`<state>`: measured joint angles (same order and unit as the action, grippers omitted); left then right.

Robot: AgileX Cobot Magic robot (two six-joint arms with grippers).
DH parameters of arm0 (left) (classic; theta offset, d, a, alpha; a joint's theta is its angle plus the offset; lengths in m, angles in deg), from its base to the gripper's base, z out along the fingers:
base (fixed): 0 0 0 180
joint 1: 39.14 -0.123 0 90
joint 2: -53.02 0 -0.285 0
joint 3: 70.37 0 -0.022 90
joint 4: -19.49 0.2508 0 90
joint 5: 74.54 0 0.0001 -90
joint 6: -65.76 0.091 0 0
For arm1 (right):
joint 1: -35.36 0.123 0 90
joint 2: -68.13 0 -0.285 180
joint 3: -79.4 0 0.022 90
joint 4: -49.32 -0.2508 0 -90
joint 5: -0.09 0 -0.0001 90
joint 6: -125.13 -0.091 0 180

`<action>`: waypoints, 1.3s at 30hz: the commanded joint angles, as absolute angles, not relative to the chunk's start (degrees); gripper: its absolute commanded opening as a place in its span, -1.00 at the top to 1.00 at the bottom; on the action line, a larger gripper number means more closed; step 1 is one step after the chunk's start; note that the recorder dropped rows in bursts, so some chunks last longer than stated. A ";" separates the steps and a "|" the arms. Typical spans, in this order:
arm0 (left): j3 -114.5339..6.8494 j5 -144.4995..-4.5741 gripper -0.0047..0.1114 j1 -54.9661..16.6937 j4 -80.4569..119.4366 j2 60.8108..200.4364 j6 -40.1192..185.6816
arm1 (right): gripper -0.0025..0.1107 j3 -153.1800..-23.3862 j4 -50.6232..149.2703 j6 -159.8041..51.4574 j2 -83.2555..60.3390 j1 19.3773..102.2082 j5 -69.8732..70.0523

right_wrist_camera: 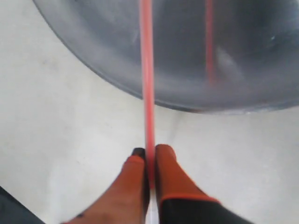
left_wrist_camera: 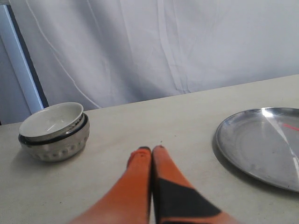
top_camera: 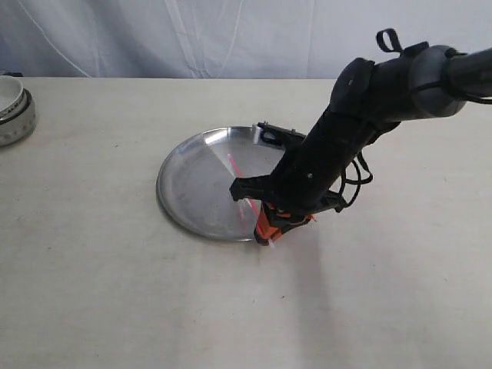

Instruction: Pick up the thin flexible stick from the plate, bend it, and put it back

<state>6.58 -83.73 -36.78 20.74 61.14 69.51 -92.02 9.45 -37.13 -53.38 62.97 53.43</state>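
Note:
The thin red-orange stick (right_wrist_camera: 147, 70) runs straight out from between my right gripper's (right_wrist_camera: 149, 151) fingers, which are shut on its end. It reaches over the rim of the shiny silver plate (right_wrist_camera: 243, 56), where its reflection shows. In the exterior view the right gripper (top_camera: 265, 231) points down at the plate's (top_camera: 192, 184) near right rim, and the stick (top_camera: 233, 165) slants up over the metal. My left gripper (left_wrist_camera: 152, 149) hovers over bare table, shut and holding nothing, with the plate (left_wrist_camera: 261, 144) off to one side. A short piece of the stick (left_wrist_camera: 290, 127) shows there.
A small white bowl (top_camera: 14, 108) stands at the table's far left edge; the left wrist view also shows this bowl (left_wrist_camera: 53, 128). A white curtain hangs behind the table. The right arm (top_camera: 361, 108) reaches in from the upper right, over the plate's right side.

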 commanded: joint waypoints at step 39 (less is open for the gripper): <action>-16.02 -59.84 0.33 -27.39 52.15 99.01 -16.47 | 0.97 -82.42 6.00 -9.58 -24.11 62.84 53.75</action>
